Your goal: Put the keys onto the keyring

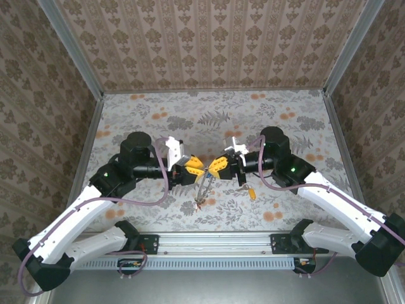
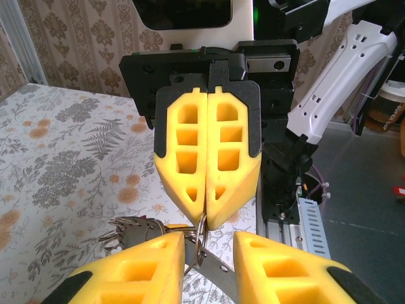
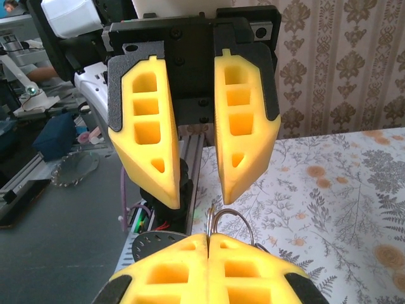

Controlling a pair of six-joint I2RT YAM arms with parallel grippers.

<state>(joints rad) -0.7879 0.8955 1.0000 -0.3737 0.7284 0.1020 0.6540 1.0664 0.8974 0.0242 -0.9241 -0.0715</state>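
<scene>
Yellow pads (image 2: 190, 158) of the right gripper (image 2: 206, 215) are pressed flat together, and the keyring (image 2: 202, 239) is pinched between their tips, its thin metal loop hanging out at six o'clock. At nine o'clock of it in the top view, tip to tip, the left gripper (image 3: 201, 193) is seen with its fingers spread and nothing clamped. The ring's wire passes through the gap between them without being squeezed. A dark metal cluster (image 2: 133, 231) hangs from the ring at about eight o'clock of the right gripper's tips in the left wrist view. Whether these pieces are keys cannot be told. Further out on the floral table (image 1: 158, 120), a yellow-tagged key (image 1: 252, 192) lies at about four o'clock of the right gripper, well apart from the ring.

The step in hand is judged to be a two-handed hold on the ring. It is best done if the right grip is not loosened, so that the loop is not allowed to swing. The left fingers should be closed squarely on the wire just beside the right tips, not on the hanging cluster. The pinch should be made slowly, since so thin a wire is likely to slip sideways off the soft pads.

Counted: two grippers, one keyring and one loose key on the table. The pieces in the cluster are too crowded to be counted.
</scene>
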